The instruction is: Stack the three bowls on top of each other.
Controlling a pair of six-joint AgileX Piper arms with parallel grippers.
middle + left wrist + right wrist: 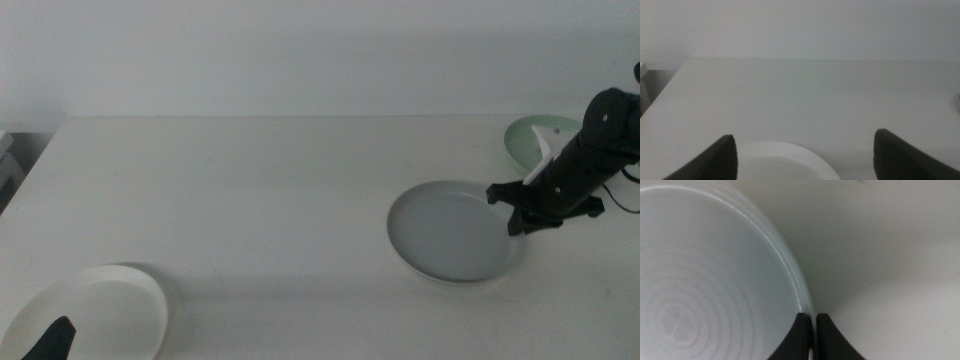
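**Right gripper pinches the grey bowl's rim; three bowls lie apart on the table**

The grey bowl (453, 234) sits flat on the white table (260, 190), right of the table's middle. Nothing lies inside it; the right wrist view shows only faint concentric rings on its floor. The right gripper (522, 212) reaches in from the right and meets the grey bowl at its right-hand rim. Its two dark jaws are drawn almost together, one on each side of the thin rim, so the rim (812, 315) is clamped between them.

The pale mint green bowl (538, 137) rests behind and to the right of the grey bowl, close to it but not touching, partly hidden by the right arm. What it holds, if anything, cannot be made out.

The white bowl (95, 312) lies well apart from the grey bowl, at the table's near left corner, and is empty. The left gripper (805, 157) waits well above the white bowl's near-left side, jaws spread wide, gripping nothing.
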